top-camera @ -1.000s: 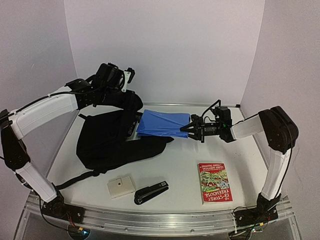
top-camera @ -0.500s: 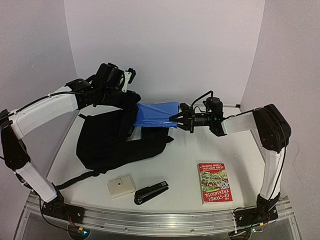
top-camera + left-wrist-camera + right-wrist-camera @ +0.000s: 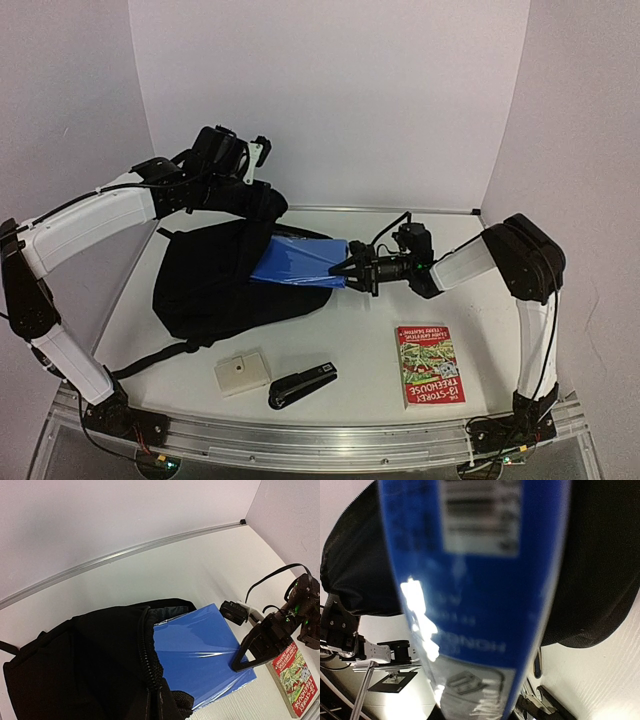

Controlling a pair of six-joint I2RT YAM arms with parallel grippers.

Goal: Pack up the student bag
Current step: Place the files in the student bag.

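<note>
Stapler (image 3: 302, 385), small white box (image 3: 241, 374) and a paperback book (image 3: 430, 364) lie along the near edge of the table (image 3: 370, 330). They are well apart from the action, presumably waiting their turn to go in.

Behind them the right gripper (image 3: 347, 271) reaches in from the right, its pincer narrowed onto the trailing edge of a blue packet (image 3: 295, 262). Gripping at that end leaves the rest of the flat packet free to lead into the opening. Its leading part is already tucked past the zipper teeth, as the left wrist view shows, while the half nearest the right gripper is outside. The packet lies nearly flat and slightly skewed, so I would guess it needs pushing further along its own length.

The student bag (image 3: 215, 290) lies slumped on the left half of the table, mouth facing right, one strap trailing toward the near left corner.

Farthest back, the left gripper (image 3: 258, 192) is closed tight on a bunch of the bag's upper fabric and holds it raised above the table. That lift seems meant to prop the soft mouth open, since the cloth would otherwise sag shut across the packet's path.
</note>
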